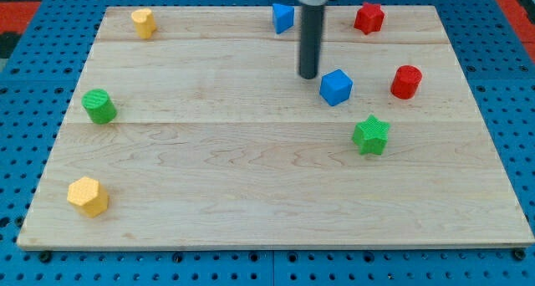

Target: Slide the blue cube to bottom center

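Note:
The blue cube [336, 87] sits on the wooden board [251, 169], right of centre in the upper half. My tip [308, 75] is the lower end of the dark rod that comes down from the view's top. It stands just left of the blue cube and slightly above it in the view, very close to it; I cannot tell if it touches.
A second blue block [283, 17] lies at the top behind the rod. A red star [369, 17] lies top right, a red cylinder [406, 82] right of the cube, a green star [370, 135] below it. A yellow block [144, 22] lies top left, a green cylinder [99, 106] left, a yellow hexagon [88, 196] bottom left.

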